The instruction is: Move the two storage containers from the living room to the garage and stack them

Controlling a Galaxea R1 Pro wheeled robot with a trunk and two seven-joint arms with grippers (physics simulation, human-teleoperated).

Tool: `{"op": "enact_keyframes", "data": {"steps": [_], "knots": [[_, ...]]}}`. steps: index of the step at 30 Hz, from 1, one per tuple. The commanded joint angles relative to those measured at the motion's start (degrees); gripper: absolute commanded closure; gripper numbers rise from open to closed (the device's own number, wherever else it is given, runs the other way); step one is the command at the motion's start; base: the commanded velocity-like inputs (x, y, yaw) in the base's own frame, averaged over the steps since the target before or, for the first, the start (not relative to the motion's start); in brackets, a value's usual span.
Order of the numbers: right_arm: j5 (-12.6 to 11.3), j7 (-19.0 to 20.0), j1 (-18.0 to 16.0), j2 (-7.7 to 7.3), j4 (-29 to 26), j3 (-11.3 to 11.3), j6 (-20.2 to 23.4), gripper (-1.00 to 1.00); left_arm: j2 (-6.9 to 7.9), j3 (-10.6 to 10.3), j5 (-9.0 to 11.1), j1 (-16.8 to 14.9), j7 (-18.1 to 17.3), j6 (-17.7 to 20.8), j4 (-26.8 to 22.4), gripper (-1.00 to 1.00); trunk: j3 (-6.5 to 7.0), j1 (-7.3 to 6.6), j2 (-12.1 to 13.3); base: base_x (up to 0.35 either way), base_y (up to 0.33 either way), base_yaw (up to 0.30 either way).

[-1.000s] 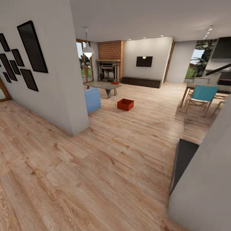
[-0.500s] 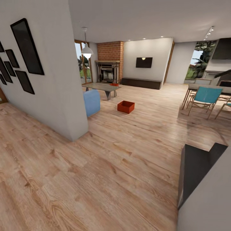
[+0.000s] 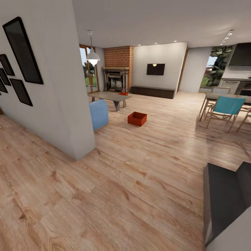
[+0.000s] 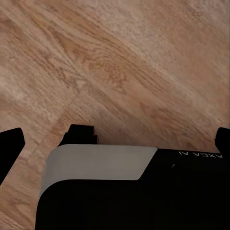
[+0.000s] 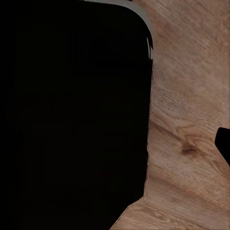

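still at square one: bins wait in the living room

ahead, one red-orange storage container (image 3: pixel 136 118) sits open-topped on the light wood plank floor (image 3: pixel 132 181), well apart from the robot and just beyond a blue armchair (image 3: pixel 99 113). a second red-orange shape (image 3: pixel 123 93) rests on the floor beyond the low grey coffee table (image 3: pixel 109 96) behind it; it is too small to say for certain that it is the other bin. by this evidence nothing has been carried yet: both bins are judged to be in the living room, the garage is nowhere ahead, and the whole job of fetching, hauling and stacking is left.

in the left wrist view, the left gripper (image 4: pixel 115 139) shows two dark finger tips at the edges of the frame, set wide apart with nothing but planks between them, so it reads as released and empty. in the right wrist view, the right gripper (image 5: pixel 223 143) offers one dark finger tip beside a large black body of the robot; whether it is released or clenched cannot be told.

around the bin, the room opens wide: a brick fireplace (image 3: pixel 118 71) at the far end, a wall-mounted television (image 3: pixel 155 69), a pendant lamp (image 3: pixel 92 55), and teal dining chairs (image 3: pixel 225 108) off to the side. a white partition wall (image 3: pixel 52 87) hung with black frames (image 3: pixel 21 52) stands close by.
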Motion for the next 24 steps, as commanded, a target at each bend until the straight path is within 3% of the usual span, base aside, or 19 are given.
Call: {"op": "enact_keyframes", "data": {"steps": [1,8,24], "knots": [[0.0,-0.2,0.0,0.01,0.0,0.0,-0.2,-1.00,-0.03,0.3,-0.1,0.0,0.1,-0.2,0.0,-1.00,-0.04,0.03,0.0,0.334,0.154,-0.007],[0.0,-0.1,0.0,-0.02,0.0,0.0,-0.1,-1.00,-0.03,0.3,-0.1,0.0,0.1,-0.2,0.0,-1.00,-0.02,0.03,0.0,0.334,0.152,-0.028],[0.0,-0.1,0.0,-0.08,0.0,-0.1,-0.1,-1.00,-0.04,0.3,-0.1,0.0,0.1,-0.2,0.0,-1.00,0.11,0.03,0.0,0.337,0.080,-0.214]]}}
